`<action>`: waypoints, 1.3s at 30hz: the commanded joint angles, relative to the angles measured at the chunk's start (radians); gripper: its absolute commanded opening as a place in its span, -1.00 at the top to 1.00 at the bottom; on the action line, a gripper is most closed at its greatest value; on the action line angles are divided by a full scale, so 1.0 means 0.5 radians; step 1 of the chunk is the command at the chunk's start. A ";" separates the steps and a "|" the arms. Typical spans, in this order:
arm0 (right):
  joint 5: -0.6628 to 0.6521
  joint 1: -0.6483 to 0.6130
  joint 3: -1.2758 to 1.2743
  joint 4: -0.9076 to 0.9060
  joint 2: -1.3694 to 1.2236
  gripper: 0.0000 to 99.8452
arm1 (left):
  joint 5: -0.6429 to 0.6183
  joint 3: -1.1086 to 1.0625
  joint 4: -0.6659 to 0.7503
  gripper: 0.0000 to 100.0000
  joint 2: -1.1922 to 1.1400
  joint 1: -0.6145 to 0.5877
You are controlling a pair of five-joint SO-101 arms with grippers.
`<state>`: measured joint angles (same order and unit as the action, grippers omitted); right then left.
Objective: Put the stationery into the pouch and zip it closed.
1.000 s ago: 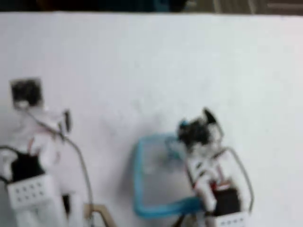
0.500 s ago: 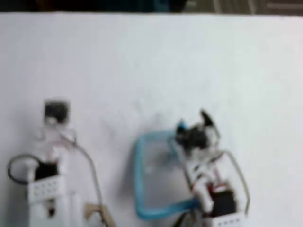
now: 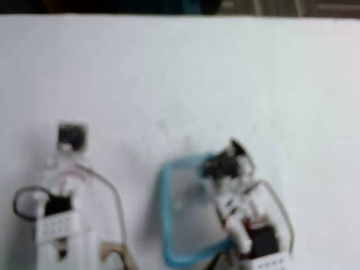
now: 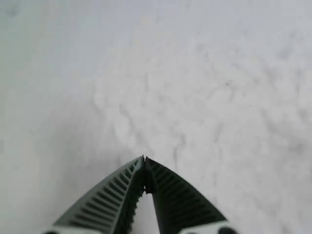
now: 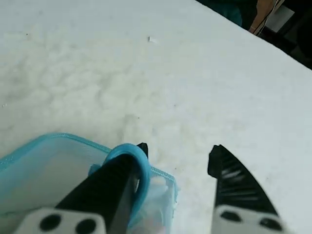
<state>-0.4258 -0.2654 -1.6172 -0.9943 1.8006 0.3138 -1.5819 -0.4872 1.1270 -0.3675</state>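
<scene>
A translucent pouch with a blue rim (image 3: 163, 208) lies flat near the table's front edge, between the two arms. My right gripper (image 3: 229, 153) hangs over its far right corner. In the right wrist view this gripper (image 5: 179, 148) is open, and one finger rests against a blue loop (image 5: 144, 170) at the corner of the pouch (image 5: 44, 165), while the other finger is over bare table. My left gripper (image 3: 70, 136) is well to the left of the pouch, shut (image 4: 144, 161) with nothing in it, over bare white table. I cannot make out what is inside the pouch.
A white cloth-like surface (image 3: 185, 73) covers the table, and it stretches to a dark far edge (image 3: 169, 8). Cables loop beside both arm bases. A small wooden piece (image 3: 115, 250) sits at the front edge between the left arm and the pouch.
The left arm has swung right and toward the front, its gripper ending closer to the pouch. The right gripper has drifted slightly left and nearer over the pouch corner.
</scene>
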 commanded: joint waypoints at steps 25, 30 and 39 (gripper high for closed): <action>-0.028 0.005 -0.147 -0.551 -0.005 0.59 | -0.086 -0.227 -0.921 0.95 1.343 0.158; -0.028 0.005 -0.147 -0.551 -0.005 0.59 | -0.086 -0.227 -0.951 0.95 1.343 0.176; -0.028 0.005 -0.147 -0.551 -0.005 0.59 | -0.086 -0.227 -0.967 0.95 1.336 0.170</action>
<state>-0.4335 -0.2532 -1.6111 -1.1354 1.8006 0.2754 -1.6985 -0.9613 1.7883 -0.2862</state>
